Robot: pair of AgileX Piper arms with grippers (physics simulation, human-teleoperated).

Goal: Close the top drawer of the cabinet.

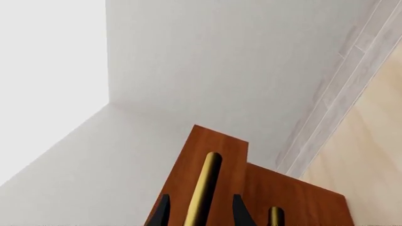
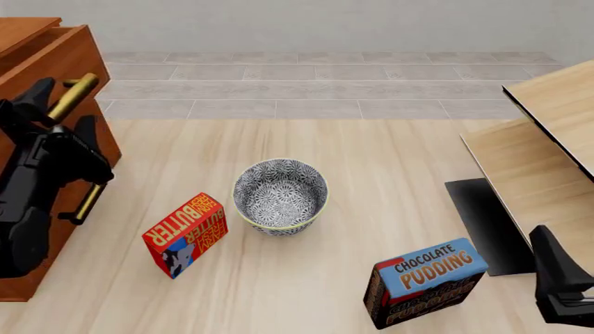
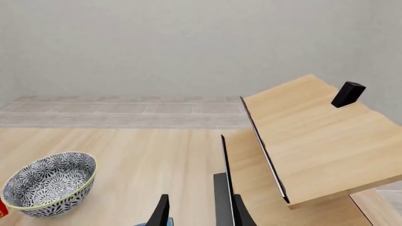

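Pale table (image 2: 371,160) — grey wall, seemingly bare.

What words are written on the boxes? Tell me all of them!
"BUTTER" in yellow letters on the red box; the second line beneath it is too blurred to read.
"CHOCOLATE PUDDING" on the blue top of the pudding box; the print on its dark front is too blurred to read.
The patterned bowl has no words.
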